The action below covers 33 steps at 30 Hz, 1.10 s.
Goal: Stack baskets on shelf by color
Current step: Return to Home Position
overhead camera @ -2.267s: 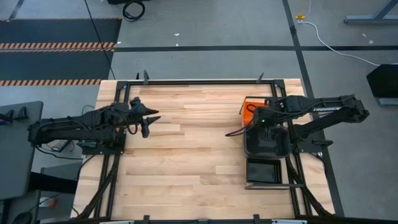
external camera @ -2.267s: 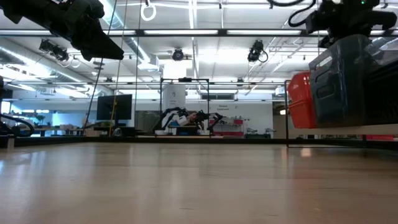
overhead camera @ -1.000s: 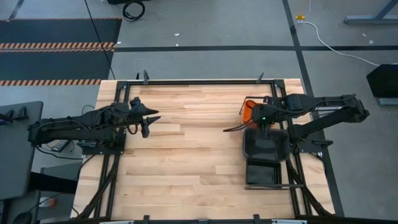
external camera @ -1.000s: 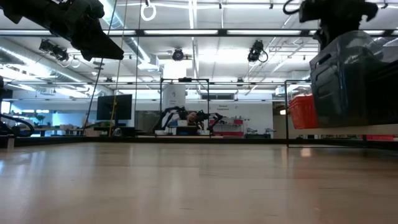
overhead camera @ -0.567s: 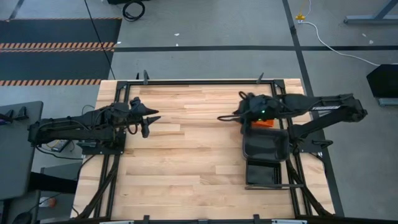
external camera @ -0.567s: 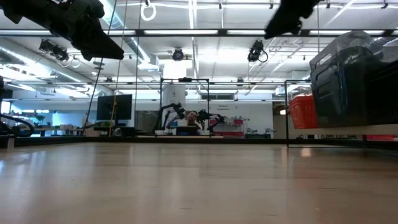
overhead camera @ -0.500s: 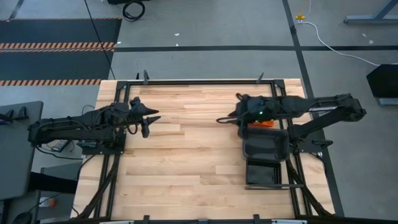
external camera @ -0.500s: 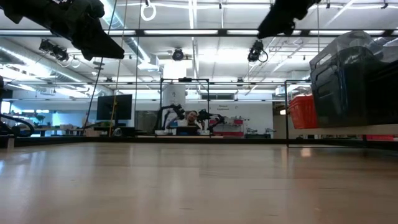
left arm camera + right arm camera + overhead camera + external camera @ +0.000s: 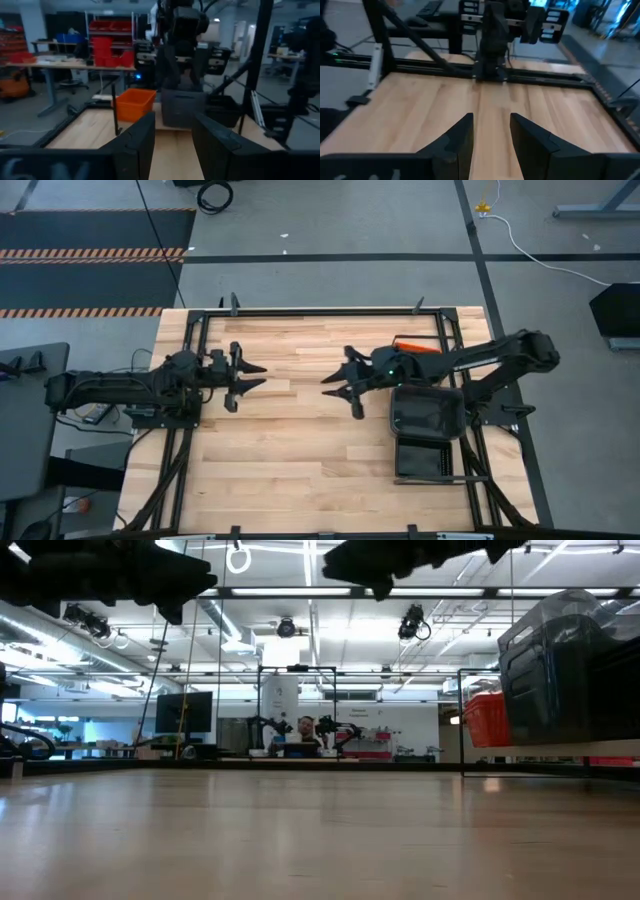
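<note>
Baskets [image 9: 428,412] sit side by side on the shelf [image 9: 440,478] at the frame's right, so sorting looks finished. The left pincer [image 9: 252,376] and right pincer [image 9: 328,385] hang open and empty over the mid tabletop [image 9: 300,450], apparently parking.

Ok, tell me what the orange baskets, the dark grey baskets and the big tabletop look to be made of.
Bright orange rectangular baskets: likely moulded plastic, matt, with uniform colour and smooth thin walls. Solid dark grey baskets: probably the same plastic, with a slight sheen on the walls. Large light tabletop: wood, butcher-block style, judging by the glued strips and grain; it looks smooth, perhaps sealed.
</note>
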### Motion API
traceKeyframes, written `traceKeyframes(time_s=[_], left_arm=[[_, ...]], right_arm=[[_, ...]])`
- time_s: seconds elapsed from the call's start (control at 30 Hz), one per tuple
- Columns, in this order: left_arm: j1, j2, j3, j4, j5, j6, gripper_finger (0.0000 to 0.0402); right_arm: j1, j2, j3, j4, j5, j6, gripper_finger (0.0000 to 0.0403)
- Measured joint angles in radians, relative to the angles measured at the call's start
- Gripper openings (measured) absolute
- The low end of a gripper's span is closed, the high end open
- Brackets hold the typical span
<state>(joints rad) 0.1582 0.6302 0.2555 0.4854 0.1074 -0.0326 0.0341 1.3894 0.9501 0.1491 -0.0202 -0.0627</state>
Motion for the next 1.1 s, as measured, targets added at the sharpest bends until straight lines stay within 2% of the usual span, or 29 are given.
traceKeyframes(time_s=[0.17,0.33,0.43,0.57,0.67,0.77,0.93,1.1], left_arm=[[0.001,0.011,0.0,0.0,0.0,0.02,0.0132],[0.0,-0.019,0.001,-0.023,0.0,0.018,0.0125],[0.0,-0.039,0.0,-0.087,-0.012,0.019,0.0095],[-0.001,-0.05,-0.037,-0.08,-0.014,0.014,0.002],[-0.009,-0.058,-0.083,0.008,-0.011,0.005,0.001],[-0.021,-0.083,-0.137,0.073,0.011,-0.01,0.0005],[-0.027,-0.148,-0.196,0.077,0.008,-0.038,0.0004],[-0.027,-0.229,-0.201,0.0,0.006,-0.065,0.0003]], right_arm=[[-0.021,0.08,-0.004,0.132,0.005,-0.043,0.0132],[-0.055,0.066,-0.059,0.161,0.031,-0.039,0.0106],[-0.07,0.026,-0.148,0.255,0.03,-0.035,0.0068],[-0.094,-0.034,-0.299,0.457,0.03,-0.037,0.001],[-0.114,-0.086,-0.399,0.589,0.03,-0.016,0.0016],[-0.127,-0.142,-0.478,0.642,0.027,0.025,0.0013],[-0.129,-0.236,-0.561,0.653,0.027,0.037,0.0009],[-0.129,-0.33,-0.622,0.652,0.044,0.037,0.0009]])
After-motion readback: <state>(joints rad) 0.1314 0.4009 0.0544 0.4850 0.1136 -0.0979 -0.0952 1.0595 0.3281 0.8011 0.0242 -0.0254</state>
